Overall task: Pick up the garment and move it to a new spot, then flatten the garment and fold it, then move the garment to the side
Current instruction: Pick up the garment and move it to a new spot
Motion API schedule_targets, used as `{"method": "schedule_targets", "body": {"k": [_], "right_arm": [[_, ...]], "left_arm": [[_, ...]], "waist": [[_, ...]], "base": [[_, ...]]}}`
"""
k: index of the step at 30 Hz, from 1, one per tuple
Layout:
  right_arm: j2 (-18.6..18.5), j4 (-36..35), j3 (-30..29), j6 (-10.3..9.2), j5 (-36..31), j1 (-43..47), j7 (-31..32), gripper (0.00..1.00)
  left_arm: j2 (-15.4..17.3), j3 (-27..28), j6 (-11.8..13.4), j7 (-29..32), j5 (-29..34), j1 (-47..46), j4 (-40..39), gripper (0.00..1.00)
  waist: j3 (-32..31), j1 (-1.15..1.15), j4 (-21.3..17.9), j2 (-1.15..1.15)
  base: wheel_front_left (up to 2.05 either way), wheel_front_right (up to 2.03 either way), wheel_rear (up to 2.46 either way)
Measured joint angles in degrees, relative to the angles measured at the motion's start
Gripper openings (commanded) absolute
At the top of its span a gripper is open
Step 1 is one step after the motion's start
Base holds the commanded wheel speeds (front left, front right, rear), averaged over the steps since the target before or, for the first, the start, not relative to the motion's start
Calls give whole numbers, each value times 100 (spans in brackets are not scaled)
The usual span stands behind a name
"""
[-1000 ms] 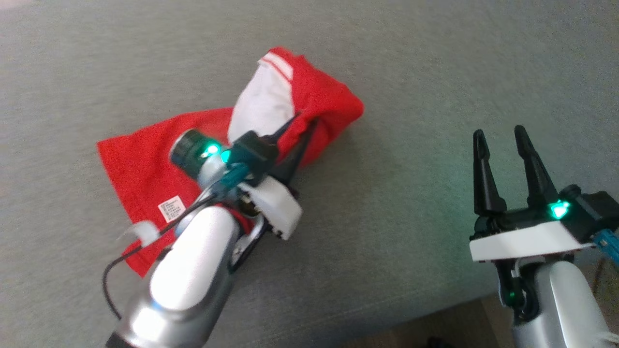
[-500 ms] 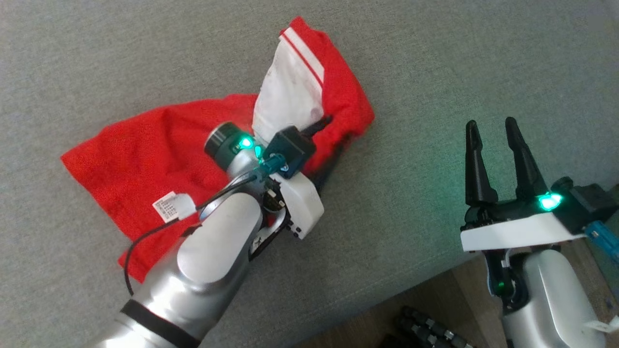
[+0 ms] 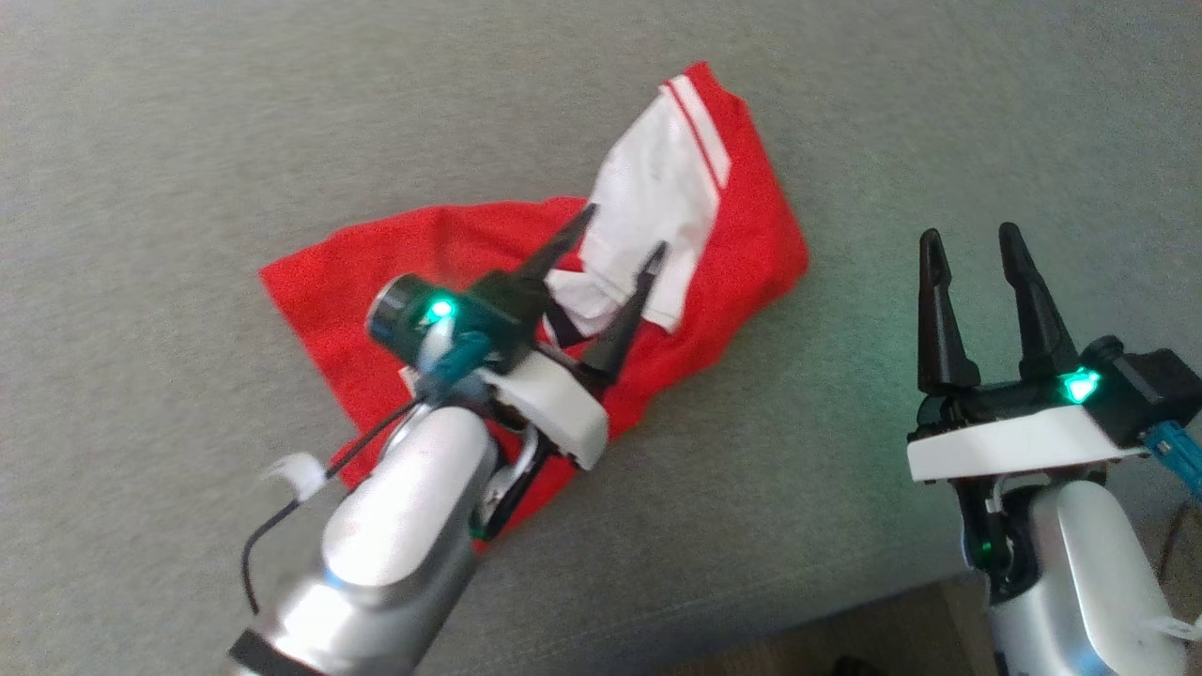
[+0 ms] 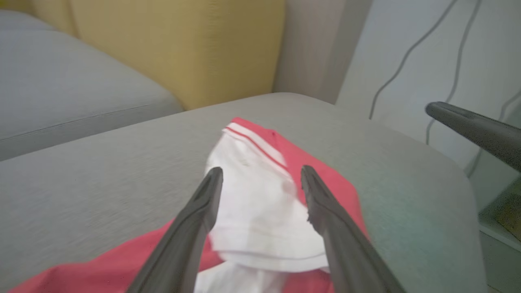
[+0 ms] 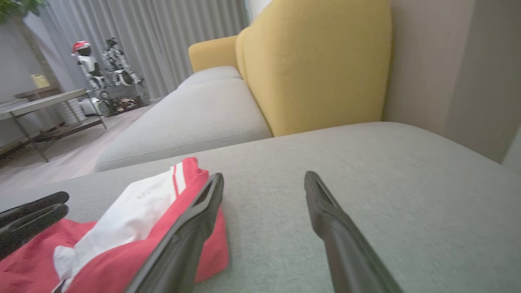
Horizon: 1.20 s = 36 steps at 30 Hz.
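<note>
The garment (image 3: pixel 742 253), red shorts with white trim and white lining turned outward, lies rumpled on the grey cushion (image 3: pixel 188 150). My left gripper (image 3: pixel 624 230) hovers just above its white lining (image 4: pixel 260 203), fingers spread open with nothing between them. The garment (image 4: pixel 329 179) lies beneath those fingers in the left wrist view. To the garment's right, my right gripper (image 3: pixel 969 242) stands open and empty over bare cushion. In the right wrist view the garment (image 5: pixel 134 219) lies left of the right gripper (image 5: pixel 264 177), with the left gripper's fingers (image 5: pixel 32 211) at the far left.
The cushion's front edge (image 3: pixel 845 610) runs along the lower right, with floor beyond. A yellow backrest (image 5: pixel 317 65) rises behind the cushion. A second grey seat cushion (image 5: pixel 195 114) lies to the left. Cables (image 4: pixel 407 53) hang on the wall by the cushion's corner.
My left gripper has opened and let go of the garment, which now lies on the cushion. The head camera has shifted. The right gripper stayed open.
</note>
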Motion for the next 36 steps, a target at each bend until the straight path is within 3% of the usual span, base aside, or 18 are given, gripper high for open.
{"method": "schedule_targets", "body": {"k": [6,15,22,36], "right_arm": [[0,-146,-69,0,-145,58,198,100],[-18,-282,-148,1,-286,251,420,100],[-103,-344,-179,0,-338,387,557,100],[-145,-323,-196,0,-495,850,732,100]], "left_arm": [[246,686,416,-51,-182,448,-450,100],[446,1807,765,-77,-202,1211,-1178,100],[503,2727,806,-77,-252,1975,-1510,100],[392,3017,594,-77,-65,2963,-1686,100]], "waist": [[-229,0,485,0],[-495,0,1036,0],[-779,0,1269,0],[-1283,0,1308,0]], "base": [[0,0,0],[0,0,0],[0,0,0],[0,0,0]]}}
